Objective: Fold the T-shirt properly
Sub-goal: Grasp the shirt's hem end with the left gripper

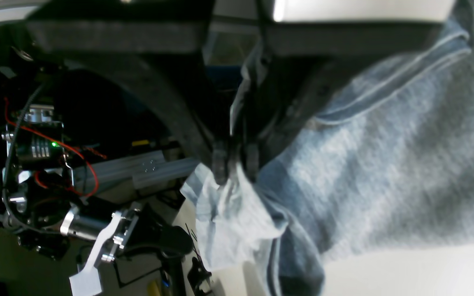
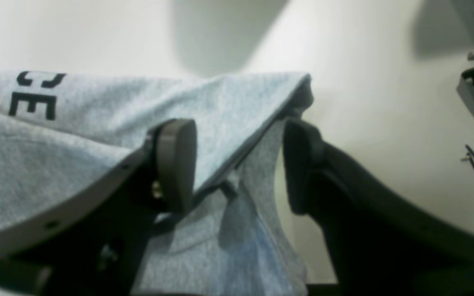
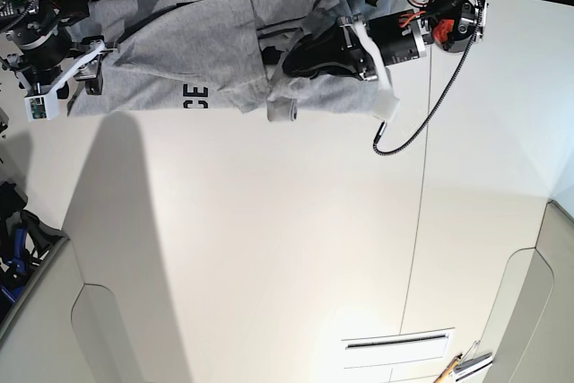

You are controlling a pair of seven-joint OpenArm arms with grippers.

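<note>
The light grey T-shirt (image 3: 179, 42) lies crumpled along the far edge of the white table (image 3: 269, 239), with black letters "CE" (image 3: 195, 92) showing near its front edge. My left gripper (image 3: 287, 67) is over the shirt's right half. In the left wrist view this gripper (image 1: 235, 166) is shut on a bunched fold of the shirt (image 1: 385, 164). My right gripper (image 3: 95, 76) is at the shirt's left end. In the right wrist view the right gripper (image 2: 237, 131) is open, its jaws standing on either side of a raised edge of the shirt (image 2: 97, 107).
A black cable (image 3: 421, 123) loops from the left arm to its wrist camera. A slot plate (image 3: 395, 343) and small tools (image 3: 459, 367) lie at the front right. Electronics and wires (image 1: 39, 139) sit beyond the table's far edge.
</note>
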